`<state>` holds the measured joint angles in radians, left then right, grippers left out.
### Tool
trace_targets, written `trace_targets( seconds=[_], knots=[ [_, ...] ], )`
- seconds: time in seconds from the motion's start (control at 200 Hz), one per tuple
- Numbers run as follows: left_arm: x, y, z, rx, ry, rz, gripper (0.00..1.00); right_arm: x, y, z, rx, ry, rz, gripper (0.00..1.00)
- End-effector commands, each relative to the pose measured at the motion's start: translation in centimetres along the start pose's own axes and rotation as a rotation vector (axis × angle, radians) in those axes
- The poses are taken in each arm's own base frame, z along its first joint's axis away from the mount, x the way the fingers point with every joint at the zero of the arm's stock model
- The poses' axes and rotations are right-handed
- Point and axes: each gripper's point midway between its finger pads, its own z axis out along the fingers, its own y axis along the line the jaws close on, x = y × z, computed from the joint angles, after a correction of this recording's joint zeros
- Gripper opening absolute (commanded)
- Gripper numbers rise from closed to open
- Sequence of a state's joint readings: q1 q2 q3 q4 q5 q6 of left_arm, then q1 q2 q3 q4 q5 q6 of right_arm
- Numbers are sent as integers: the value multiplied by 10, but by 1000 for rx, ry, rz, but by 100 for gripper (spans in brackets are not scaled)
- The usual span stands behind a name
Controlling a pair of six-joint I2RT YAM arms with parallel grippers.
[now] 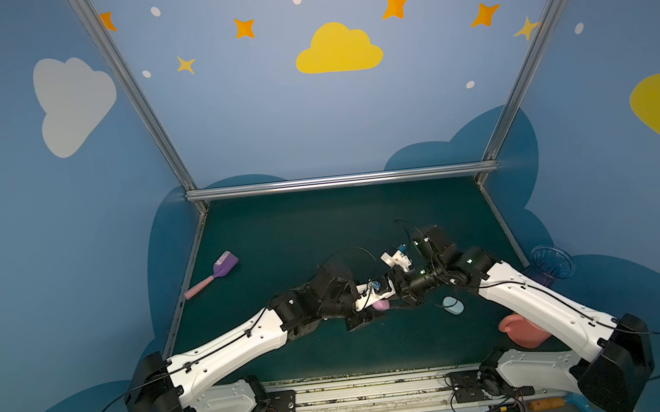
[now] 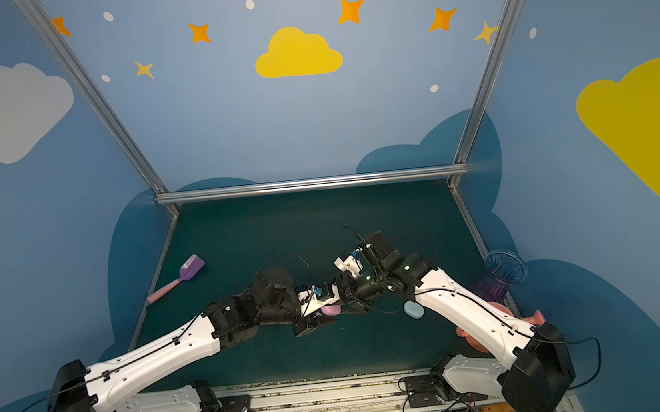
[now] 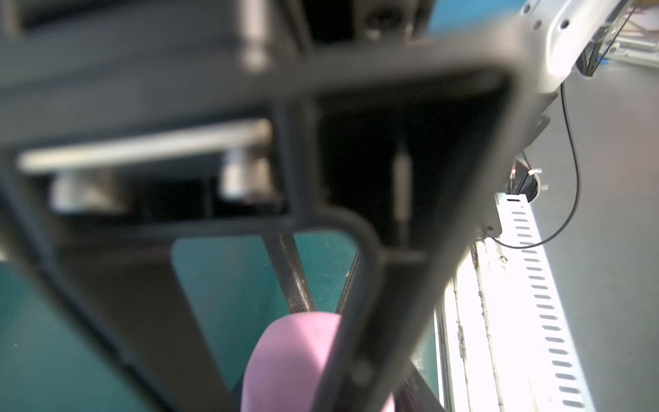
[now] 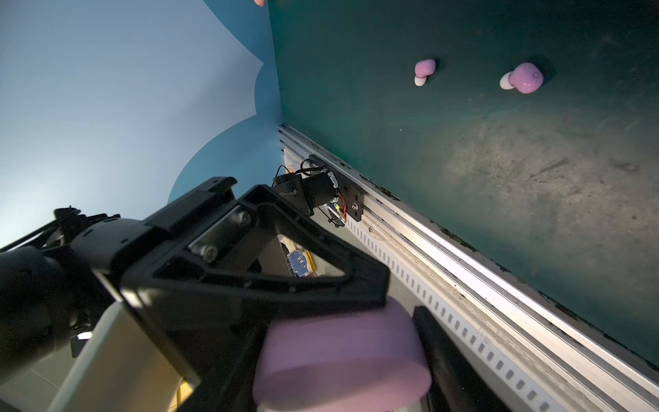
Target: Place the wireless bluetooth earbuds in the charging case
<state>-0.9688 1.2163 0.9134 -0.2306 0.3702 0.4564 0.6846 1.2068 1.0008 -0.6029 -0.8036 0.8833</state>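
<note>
Seating the earbuds calls first for an opened, steadied case, and the step in hand is judged to be a two-armed grasp of the pink charging case [image 1: 380, 305] to that end. The case appears held above the tabletop [image 1: 322, 224] near its middle, between the two arms. Whether its lid is raised cannot be told, since both wrist views show only the smooth rounded shell [image 4: 342, 356]. A pink earbud [image 4: 424, 71] and a second pink earbud [image 4: 524, 77] lie on the tabletop, apart from each other and well apart from the case; neither is seated. To do the step well, one end effector should serve as a fixed clamp on the lower shell while the other works the lid alone. The pads should keep off the seam, and the grip should be moderate, since a rounded plastic shell is likely to slip out sideways under hard pressure. The left end effector [image 1: 370, 311] has its fingers drawn in against the case, with a textured pad [image 3: 287, 278] showing just beside the pink shell. The right end effector [image 1: 397, 301] stands partly spread and appears to pinch the same case across a wider dimension, one dark finger [image 4: 438, 356] lying along the shell's flank. A pale blue case [image 1: 453, 305] rests on the tabletop just beside the right arm. A purple scoop [image 1: 218, 269] lies well apart, toward the left edge.
</note>
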Motion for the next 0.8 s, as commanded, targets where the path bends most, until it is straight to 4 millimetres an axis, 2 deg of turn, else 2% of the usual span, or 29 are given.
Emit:
trace_targets(
  seconds=[0.0,0.255,0.651,0.796],
  knots=[
    [-2,-12,0,44,15,34,54,-9,23,-5,-44,-32,-60,45],
    [-3,-12,-2,23,14,56,51,-9,23,-5,-45,-30,-55,45],
    [-2,-11,0,19,24,51,35,-10,26,-6,-49,-34,-58,45],
    [-3,-10,-1,13,21,41,27,-9,27,-8,-51,-39,-61,55]
  ],
)
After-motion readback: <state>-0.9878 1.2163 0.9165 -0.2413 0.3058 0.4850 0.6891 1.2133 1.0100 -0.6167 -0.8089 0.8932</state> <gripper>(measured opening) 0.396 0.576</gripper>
